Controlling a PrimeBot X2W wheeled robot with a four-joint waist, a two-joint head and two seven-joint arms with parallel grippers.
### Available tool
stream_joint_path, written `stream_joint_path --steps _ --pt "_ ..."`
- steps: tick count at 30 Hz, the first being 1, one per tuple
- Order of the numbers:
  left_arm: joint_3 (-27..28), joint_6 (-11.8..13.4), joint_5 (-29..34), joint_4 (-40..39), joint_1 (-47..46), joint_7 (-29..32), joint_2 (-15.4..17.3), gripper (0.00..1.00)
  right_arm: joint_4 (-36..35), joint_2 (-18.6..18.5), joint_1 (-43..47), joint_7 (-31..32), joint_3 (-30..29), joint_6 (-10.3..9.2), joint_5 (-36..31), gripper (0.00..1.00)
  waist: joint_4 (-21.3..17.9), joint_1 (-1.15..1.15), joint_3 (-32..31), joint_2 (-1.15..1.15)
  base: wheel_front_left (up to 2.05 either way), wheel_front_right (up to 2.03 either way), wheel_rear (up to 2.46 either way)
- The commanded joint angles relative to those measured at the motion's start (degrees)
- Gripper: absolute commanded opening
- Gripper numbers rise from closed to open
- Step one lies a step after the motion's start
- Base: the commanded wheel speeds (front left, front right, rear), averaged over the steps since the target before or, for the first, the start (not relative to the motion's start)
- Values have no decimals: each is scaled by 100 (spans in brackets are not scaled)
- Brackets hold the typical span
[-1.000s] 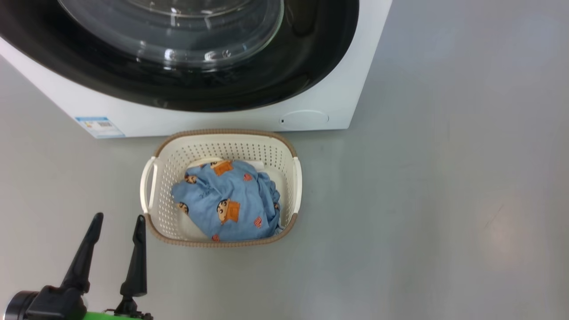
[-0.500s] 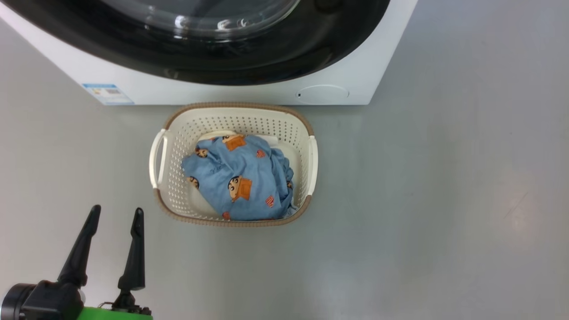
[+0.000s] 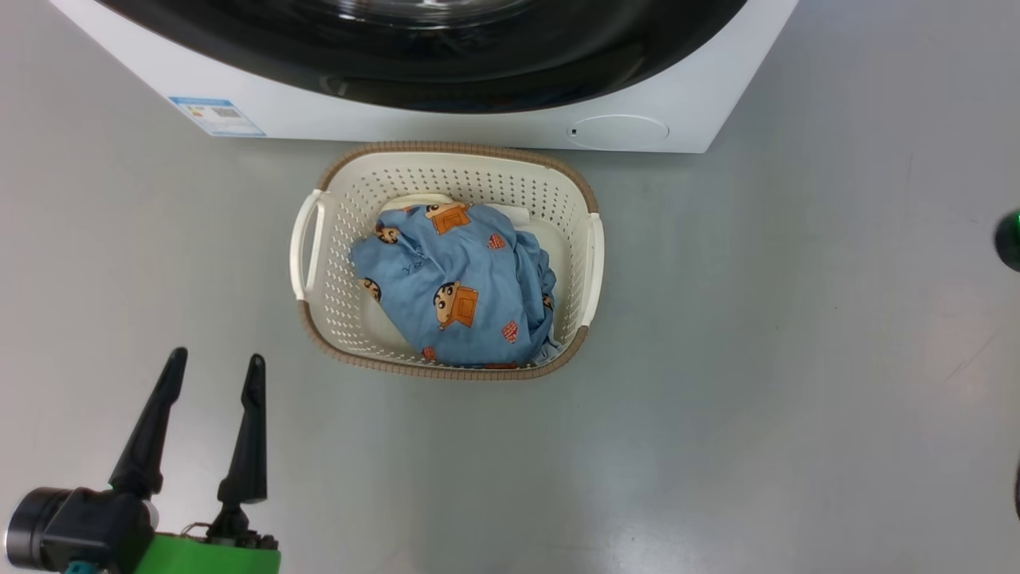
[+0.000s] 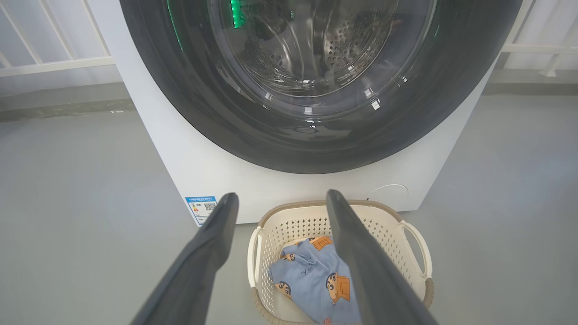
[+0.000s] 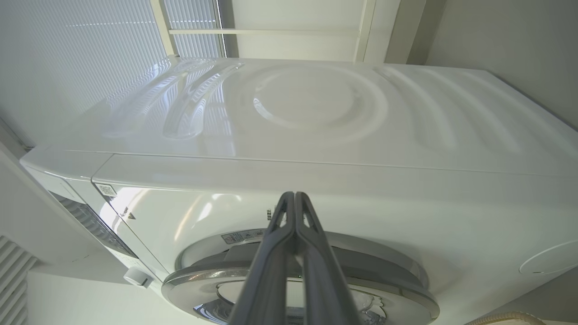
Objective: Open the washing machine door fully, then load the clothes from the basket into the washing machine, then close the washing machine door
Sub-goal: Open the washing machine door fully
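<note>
The left gripper (image 3: 217,355), fingers wide apart, points at the washer (image 3: 685,104), near-left of the basket (image 3: 446,371). The right gripper (image 5: 294,195) is pinched tight.

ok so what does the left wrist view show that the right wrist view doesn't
Left wrist view: the basket holding the clothes, a blue label, the drum behind glass, and the open left gripper. Right wrist view: the top panel, window blinds, and the shut right gripper. Both: the washing machine and its door.

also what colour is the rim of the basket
Brown, with a woven look, around the cream basket. The head view shows it best.
</note>
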Motion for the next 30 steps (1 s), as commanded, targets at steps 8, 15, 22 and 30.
stream_joint_path --steps 8,15,22,30 --pt "121 -14 -6 -101 -84 -37 70 100 56 116 -545 358 594 9 -375 0 68 0 -44 0 0 0 0" --pt "43 -14 -30 -83 -29 -37 81 100 196 76 -978 514 842 9 -553 0 175 0 -24 0 0 0 0" --pt "7 -14 -63 -60 -5 -37 53 100 296 43 -1294 560 1029 9 -700 0 325 0 25 0 0 0 0" --pt "-13 -14 -95 -71 -14 -37 -15 100 390 -49 -1619 624 1174 9 -793 0 491 0 184 0 0 0 0"
